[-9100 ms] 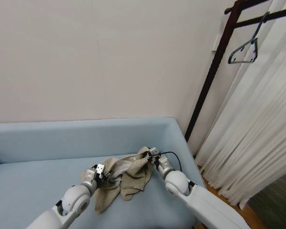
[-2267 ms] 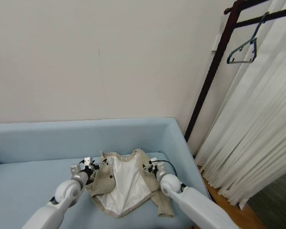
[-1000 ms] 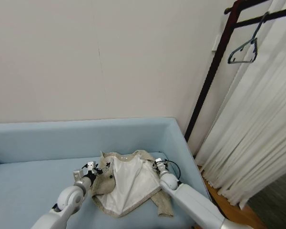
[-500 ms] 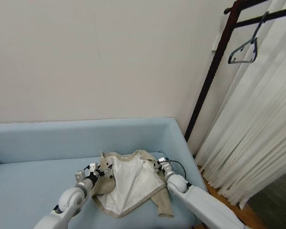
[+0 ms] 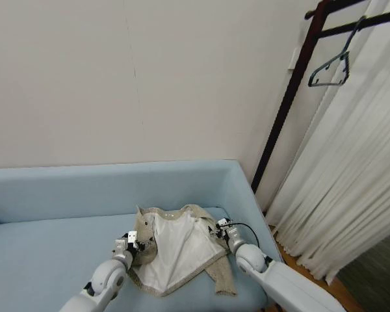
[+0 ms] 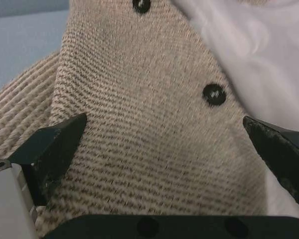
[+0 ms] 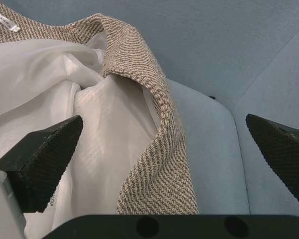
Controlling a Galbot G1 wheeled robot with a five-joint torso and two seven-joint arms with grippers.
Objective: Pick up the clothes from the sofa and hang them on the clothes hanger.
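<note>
- A beige tweed jacket (image 5: 182, 240) lies opened out on the seat of the pale blue sofa (image 5: 65, 188), toward its right end, with its white lining (image 5: 166, 263) facing up.
- The head view takes in the room: a dark clothes rack (image 5: 283, 110) stands just past the sofa's right end. A hanger (image 5: 328, 68) hangs from its bar, and a white curtain (image 5: 351, 182) is beside it.
- In that view the left gripper (image 5: 133, 242) sits at the jacket's left edge and the right gripper (image 5: 220, 227) at its right edge.
- The left wrist view goes in close: the fingers (image 6: 52, 149) are spread wide with tweed and dark buttons (image 6: 214, 93) between them, not closed on the cloth.
- The right wrist view shows that gripper spread wide too, over the jacket's folded tweed edge where the lining meets the blue cushion. A small label (image 7: 2, 20) shows by the collar.
</note>
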